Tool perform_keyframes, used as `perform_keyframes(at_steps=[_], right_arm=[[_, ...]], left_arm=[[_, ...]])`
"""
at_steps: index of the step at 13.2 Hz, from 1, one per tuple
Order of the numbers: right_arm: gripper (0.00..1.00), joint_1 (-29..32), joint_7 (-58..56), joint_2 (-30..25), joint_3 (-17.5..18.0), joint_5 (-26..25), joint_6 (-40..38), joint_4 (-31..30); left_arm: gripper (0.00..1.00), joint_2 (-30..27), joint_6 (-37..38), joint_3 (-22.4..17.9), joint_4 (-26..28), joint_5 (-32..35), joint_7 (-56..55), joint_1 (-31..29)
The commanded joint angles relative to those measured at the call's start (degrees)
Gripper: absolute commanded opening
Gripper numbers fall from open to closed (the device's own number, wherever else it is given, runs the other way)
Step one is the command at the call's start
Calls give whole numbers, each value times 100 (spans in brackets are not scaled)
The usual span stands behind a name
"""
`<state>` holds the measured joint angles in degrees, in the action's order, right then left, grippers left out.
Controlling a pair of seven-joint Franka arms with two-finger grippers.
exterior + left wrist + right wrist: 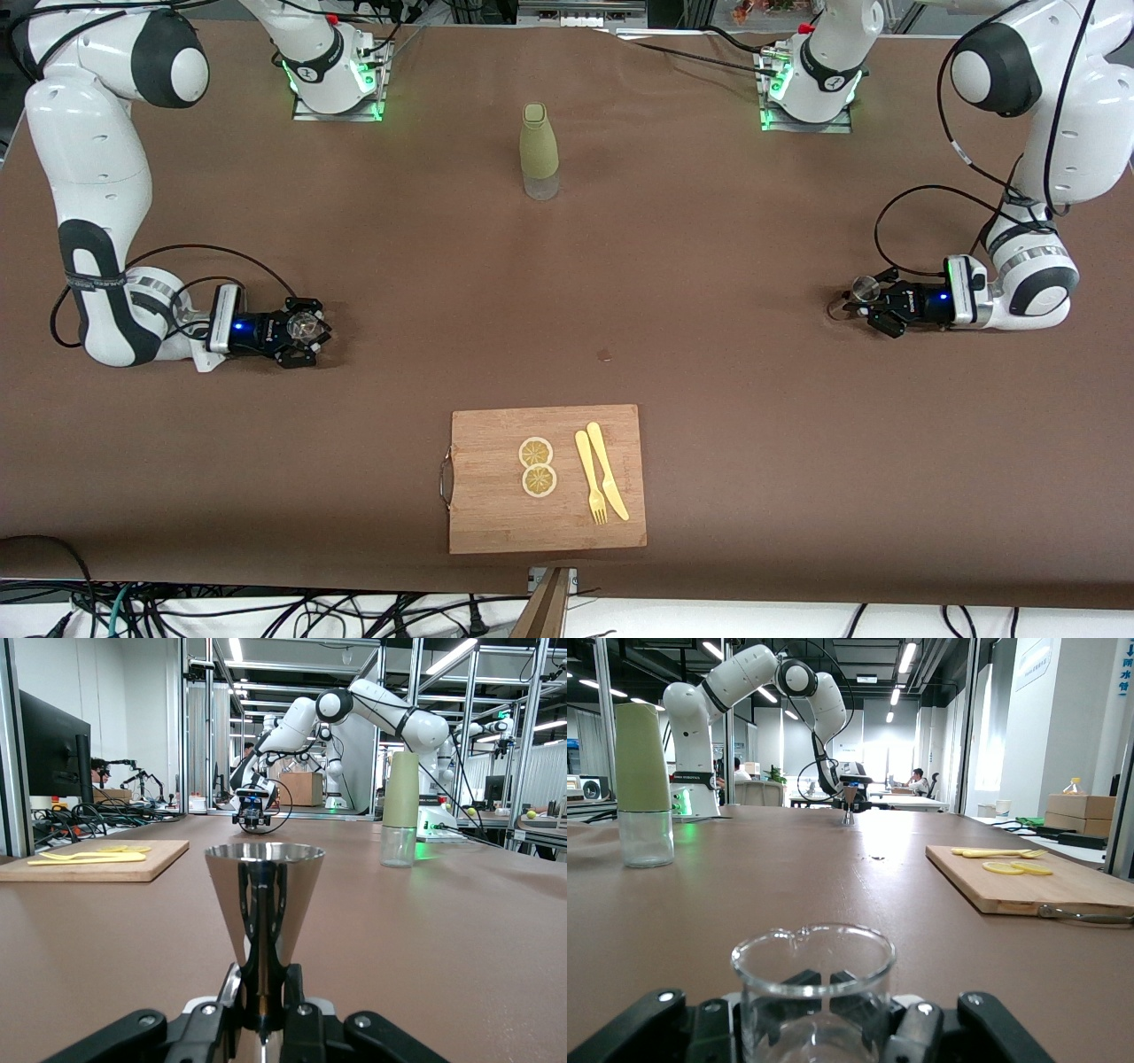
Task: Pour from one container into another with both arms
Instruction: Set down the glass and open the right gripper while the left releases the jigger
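Fingers of the left gripper (873,306) are pinching an upright steel jigger (264,904) near one end of the brown table (709,399), while the right gripper (306,332) is clamping a glass beaker (813,992) near the opposite end, well apart, both low, with open tabletop between.
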<state>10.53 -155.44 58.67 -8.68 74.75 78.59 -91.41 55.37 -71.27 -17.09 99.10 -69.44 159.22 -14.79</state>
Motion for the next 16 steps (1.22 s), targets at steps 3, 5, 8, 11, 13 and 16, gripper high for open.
perform_keyframes(at_steps=[3, 5, 8, 11, 13, 16], right_arm=[[0, 81, -329, 179, 77, -74, -1, -35], [10, 81, -329, 197, 77, -74, 77, -35], [47, 81, -320, 197, 77, -66, 95, -8], [47, 81, -329, 215, 77, -57, 104, 0], [47, 81, -329, 215, 77, -66, 95, 0], [100, 107, -250, 189, -28, -83, 104, 9]], left_arm=[[0, 167, 113, -40, -4, 203, 1313, -33], [0, 167, 96, -49, -13, 221, 1313, -33], [100, 203, 78, -49, -57, 229, 1348, -33], [100, 203, 52, -101, -179, 238, 1270, -33], [100, 177, 34, -224, -529, 596, 790, -24], [100, 106, -334, -444, -1530, 1536, -641, -24]])
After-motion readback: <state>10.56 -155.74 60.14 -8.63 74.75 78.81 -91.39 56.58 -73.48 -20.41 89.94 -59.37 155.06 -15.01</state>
